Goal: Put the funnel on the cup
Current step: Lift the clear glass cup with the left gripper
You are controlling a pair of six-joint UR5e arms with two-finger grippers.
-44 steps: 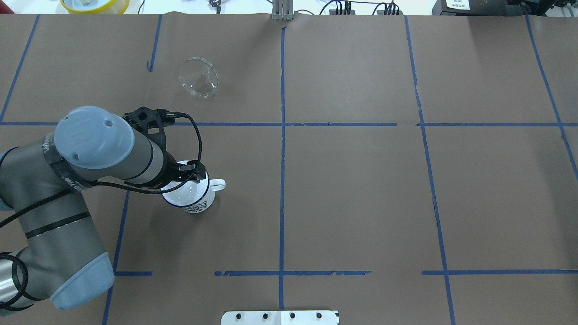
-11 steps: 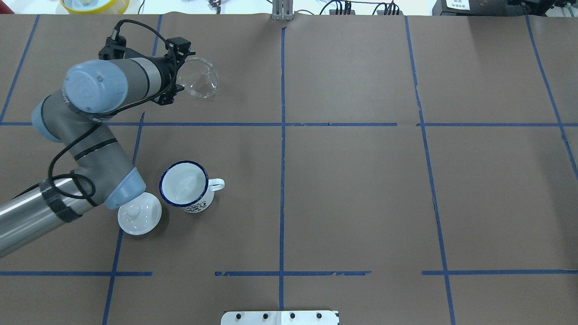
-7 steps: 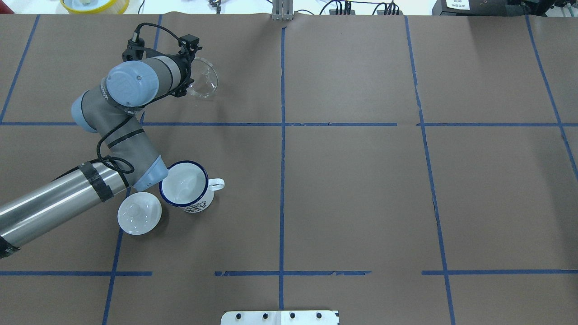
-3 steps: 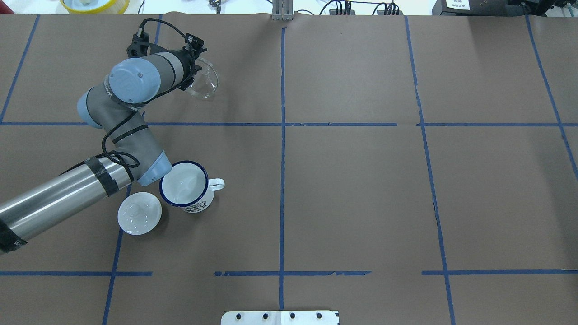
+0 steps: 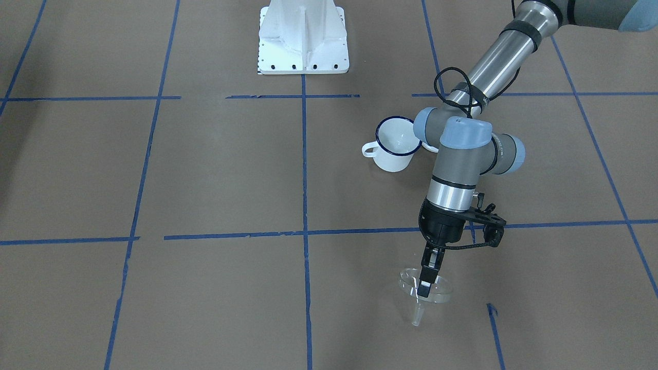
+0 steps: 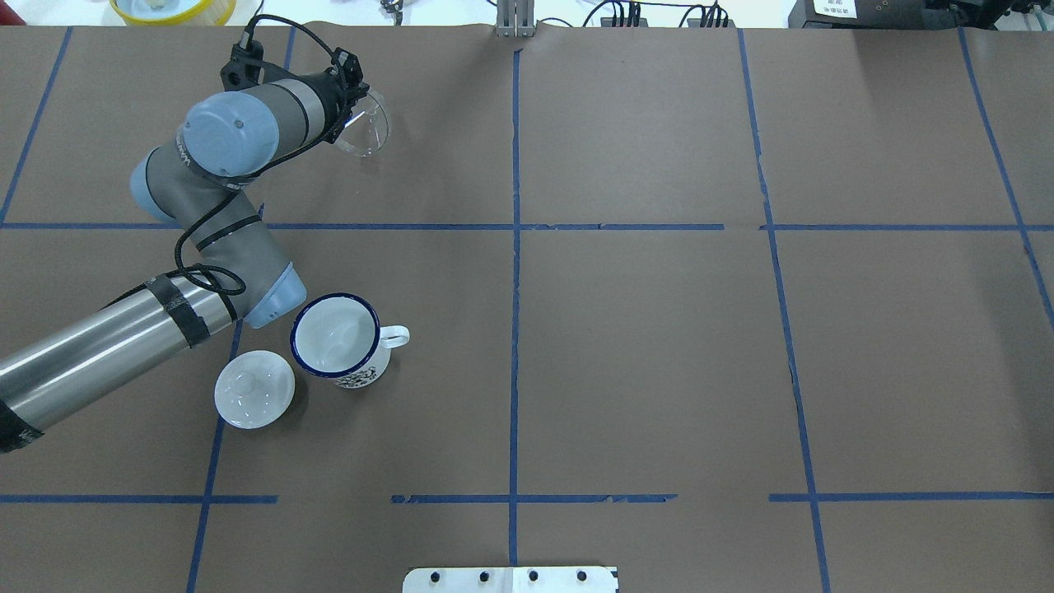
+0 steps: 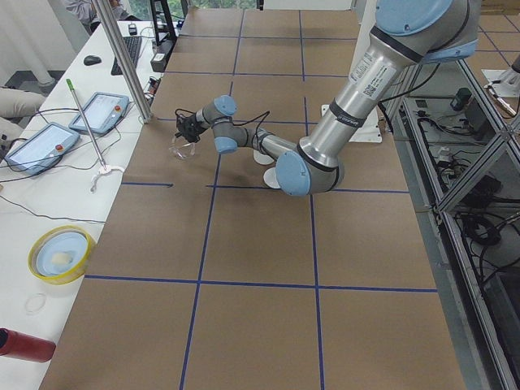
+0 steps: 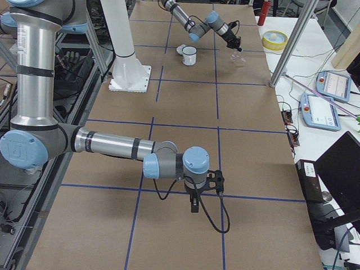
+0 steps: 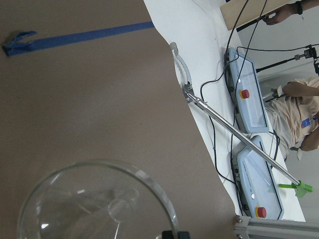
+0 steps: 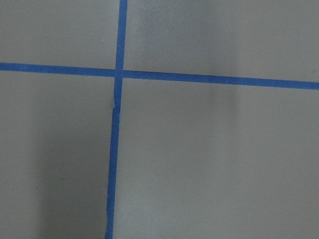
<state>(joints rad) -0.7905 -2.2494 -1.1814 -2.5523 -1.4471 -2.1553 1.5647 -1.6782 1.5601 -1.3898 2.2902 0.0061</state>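
The left gripper (image 5: 424, 287) is clamped on the rim of the funnel (image 5: 441, 290). One dark finger reaches down inside the clear bowl, and the rim passes between the fingers. The funnel hangs directly under the tool, bowl up and spout pointing down at the table (image 6: 659, 329). From these views it cannot be told whether the spout tip touches the brown paper. In the left wrist view the round bowl fills the lower part of the picture, right in front of the fingertips, with the spout seen through its middle.

The cup (image 6: 336, 342) stands upright well behind the gripper, back along the arm toward the robot's base. It is just beside the blue-capped elbow joint, and its loop handle points to the robot's right. A white domed lid (image 6: 254, 389) lies just beside the cup, on the side away from the handle and farther still from the tool. Funnel and cup are well apart, with a blue tape line (image 6: 412, 226) running across the paper between them.

The right gripper (image 8: 194, 206) is far from all of this, at the robot's right end of the table. It points down over the paper near a crossing of tape lines. It shows only in the side view, so whether it is clenched or released cannot be told.
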